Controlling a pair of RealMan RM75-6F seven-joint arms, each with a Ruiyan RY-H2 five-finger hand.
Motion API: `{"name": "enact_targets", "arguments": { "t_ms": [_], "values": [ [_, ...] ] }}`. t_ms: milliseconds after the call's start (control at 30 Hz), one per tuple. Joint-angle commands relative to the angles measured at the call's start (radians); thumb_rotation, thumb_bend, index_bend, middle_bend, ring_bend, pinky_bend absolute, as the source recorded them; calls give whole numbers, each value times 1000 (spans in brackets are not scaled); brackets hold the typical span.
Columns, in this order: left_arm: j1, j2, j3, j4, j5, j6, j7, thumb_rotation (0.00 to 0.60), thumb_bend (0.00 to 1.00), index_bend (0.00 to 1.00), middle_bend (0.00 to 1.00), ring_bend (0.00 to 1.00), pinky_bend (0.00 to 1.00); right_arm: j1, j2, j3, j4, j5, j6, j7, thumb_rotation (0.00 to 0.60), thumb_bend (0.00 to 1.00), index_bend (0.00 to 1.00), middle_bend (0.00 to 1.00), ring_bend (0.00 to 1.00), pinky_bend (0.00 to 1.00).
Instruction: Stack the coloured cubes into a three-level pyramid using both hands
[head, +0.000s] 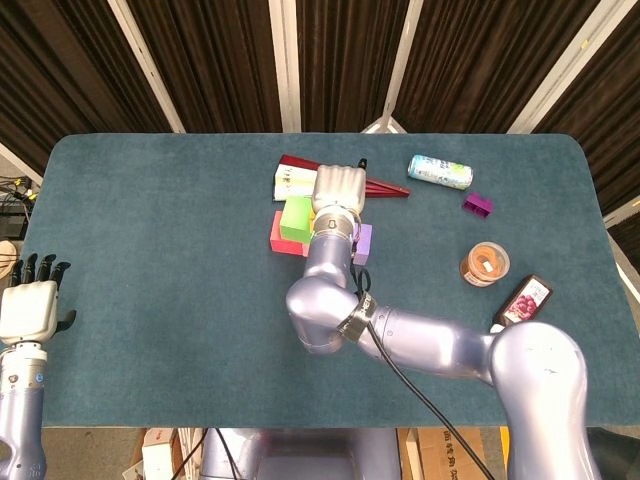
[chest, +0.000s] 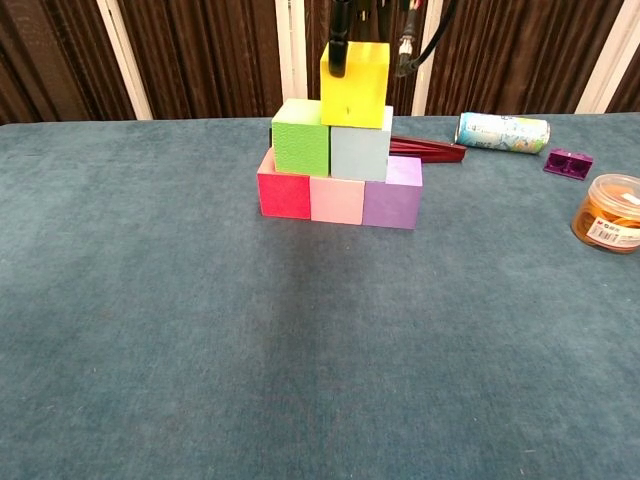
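Red, pink and purple cubes form the bottom row. A green cube and a pale grey-blue cube sit on them. My right hand holds a yellow cube from above, its dark fingers on the cube's top edge. The yellow cube is at the seam of the second level, mostly over the grey-blue cube; I cannot tell whether it rests on them. In the head view the hand hides the yellow cube. My left hand hangs open over the table's left edge.
Behind the stack lies a dark red folding fan. To the right are a lying can, a small purple piece and an orange jar. A dark bottle lies near the right front.
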Motion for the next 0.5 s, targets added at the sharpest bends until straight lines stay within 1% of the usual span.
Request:
{"name": "enact_targets", "arguments": {
  "t_ms": [33,367,500],
  "values": [
    [-1,1,-1,1,-3,-2,-1,600,323,202,77,0,0,1,-19,17,20,-11,-4,-10,600,346,403,424,225,0],
    [-1,5,-3,1,-9,0,-8,600,323,202,77,0,0,12,-54,73,52,-47,5,-38,600,346,403,424,225,0],
    [0,7,-4,1,-10,2,-12,600,323,201,77,0,0,15,-67,88,66,-57,6,-53,600,346,403,424,225,0]
  ]
}}
